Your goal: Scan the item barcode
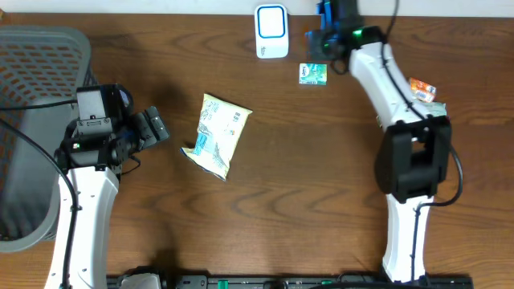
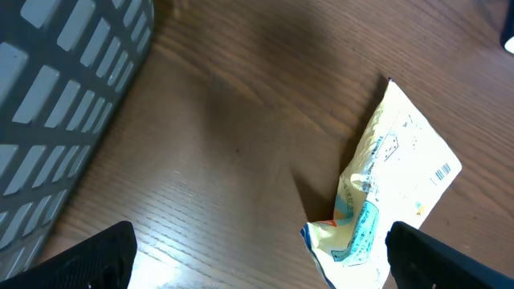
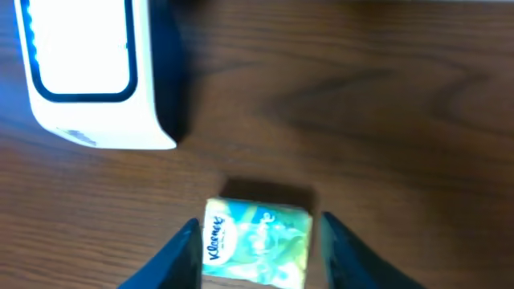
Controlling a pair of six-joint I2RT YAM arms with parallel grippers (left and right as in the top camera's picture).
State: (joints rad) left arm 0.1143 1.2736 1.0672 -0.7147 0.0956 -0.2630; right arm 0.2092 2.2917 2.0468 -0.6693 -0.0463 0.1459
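left gripper [image 2: 261,249]: jaws wide apart, empty, near snack bag [image 2: 385,193] | right gripper [image 3: 259,237]: jaws parted, above tissue pack [image 1: 312,74] lying on surface [image 3: 385,96] beside scanner [image 3: 84,72]

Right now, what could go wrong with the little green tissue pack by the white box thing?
The right gripper has its fingers parted above the small green tissue pack, so coming down crookedly might drag or flip it.
The white rounded scanner stands just beside them; a sideways swing could bump it.
The crumpled yellow plastic bag lies ahead of the open left gripper; its wrinkles may make its barcode hard to read.
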